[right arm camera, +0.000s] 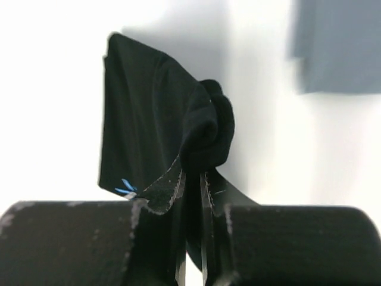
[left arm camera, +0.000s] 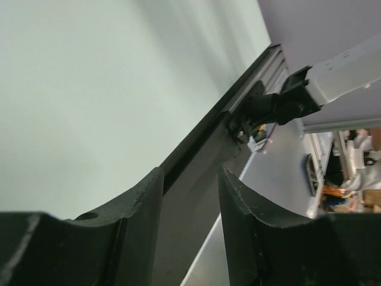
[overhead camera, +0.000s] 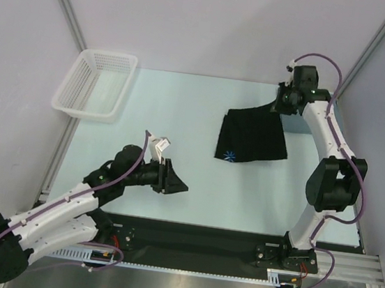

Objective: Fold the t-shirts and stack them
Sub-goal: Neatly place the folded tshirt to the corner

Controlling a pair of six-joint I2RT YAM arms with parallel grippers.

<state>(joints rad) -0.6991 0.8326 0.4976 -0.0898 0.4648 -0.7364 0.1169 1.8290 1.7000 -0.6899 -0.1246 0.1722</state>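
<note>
My right jaws are pinched almost together on a bunched edge of the black t-shirt (right arm camera: pixel 155 137). The rest of it spreads away from them over the surface (overhead camera: pixel 182 115), its blue-white starburst mark (right arm camera: pixel 125 186) at the far end. Beyond them, to the right, a blurred grey-blue patch (right arm camera: pixel 336 47) may be the other shirt. My left jaws stand partly apart, holding nothing, well away from the black t-shirt.

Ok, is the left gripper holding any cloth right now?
No, the left gripper stands open in its wrist view and grips nothing.
</note>
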